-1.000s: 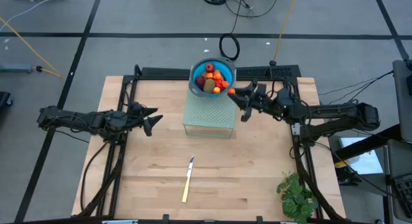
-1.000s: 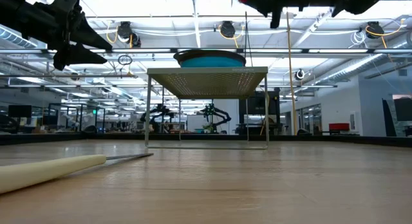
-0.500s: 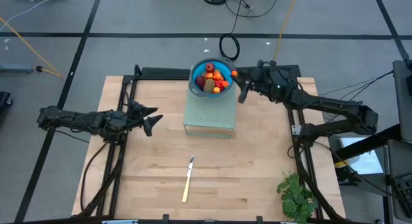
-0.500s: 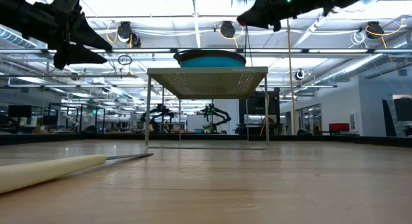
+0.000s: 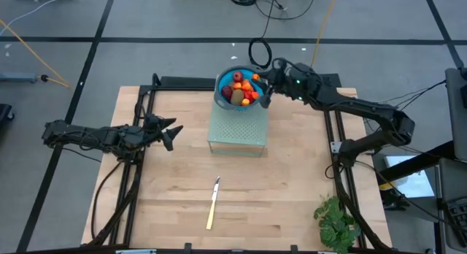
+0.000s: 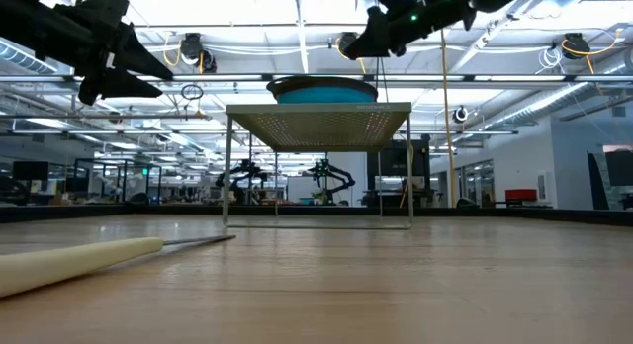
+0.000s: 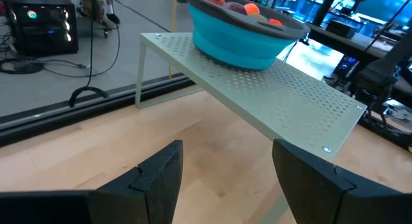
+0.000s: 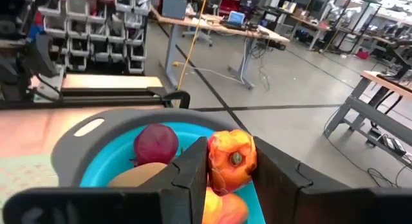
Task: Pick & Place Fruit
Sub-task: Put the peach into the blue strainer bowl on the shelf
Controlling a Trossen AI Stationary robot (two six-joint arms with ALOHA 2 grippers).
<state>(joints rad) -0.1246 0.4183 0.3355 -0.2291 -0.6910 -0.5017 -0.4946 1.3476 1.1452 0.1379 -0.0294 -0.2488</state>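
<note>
Fruit [image 5: 241,88] is heaped in a blue bowl [image 5: 222,94] that stands on a pale green perforated stand [image 5: 236,130] at the 12 o'clock side of the wooden table [image 5: 292,188]. The right gripper [image 5: 264,80] hovers over the bowl's 3 o'clock rim, its two dark fingers [image 8: 193,169] clamped on a small orange fruit piece [image 8: 232,156]; in the right wrist view that piece hangs above the bowl's contents, with a dark red ball [image 8: 156,144] and an olive-brown oval just beside it. The left gripper [image 5: 168,133] waits above the table at 9 o'clock, well apart from the stand, with its fingers [image 7: 158,179] spread and nothing between them. A slim pale-handled knife [image 5: 212,204] lies on the table toward 6 o'clock, and a leafy green bunch [image 5: 337,223] sits near the 5 o'clock corner
</note>
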